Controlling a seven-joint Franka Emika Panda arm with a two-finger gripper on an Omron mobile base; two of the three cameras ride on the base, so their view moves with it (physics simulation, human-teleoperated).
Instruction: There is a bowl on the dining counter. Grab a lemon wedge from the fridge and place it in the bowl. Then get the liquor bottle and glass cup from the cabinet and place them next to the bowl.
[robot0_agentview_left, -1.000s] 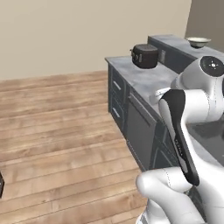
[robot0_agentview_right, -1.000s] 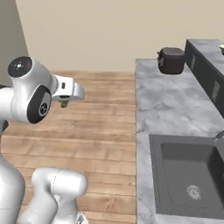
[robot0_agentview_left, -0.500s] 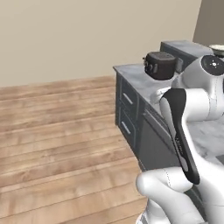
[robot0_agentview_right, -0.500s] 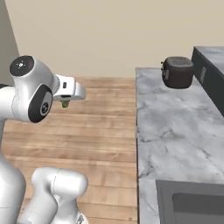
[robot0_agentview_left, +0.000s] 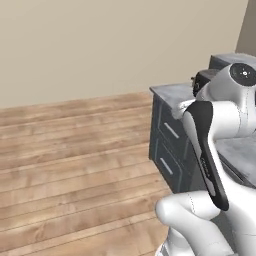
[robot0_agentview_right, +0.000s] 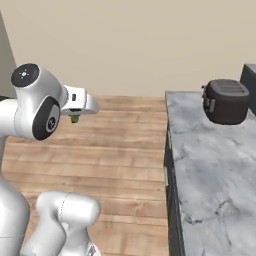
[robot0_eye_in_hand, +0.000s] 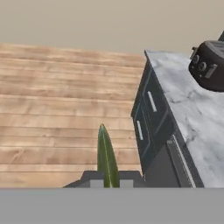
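Compared with one second ago, the whole scene has shifted in both base views, so the base and its cameras have moved, not the things: the sink that was at the lower right of the right base view is gone from it, and the dark toaster (robot0_agentview_right: 227, 101) now appears larger and nearer. The arm holds the same pose, and the jaws are as tightly closed as before.

The floor (robot0_agentview_left: 75, 165) is of light wooden planks, with a plain beige wall (robot0_agentview_right: 140, 45) behind. To the right of the jaws runs a grey marble tabletop (robot0_agentview_right: 210, 165) over dark drawers (robot0_eye_in_hand: 148, 118) with silver handles. The toaster stands on it, far ahead and right of the jaws.

The jaws (robot0_eye_in_hand: 108, 183) are clenched on the lemon wedge (robot0_eye_in_hand: 106, 157), a thin green-yellow slice standing up between the fingertips (robot0_eye_in_hand: 92, 183). In the right base view it shows as a small green piece (robot0_agentview_right: 74, 119) under the hand, above the floor.
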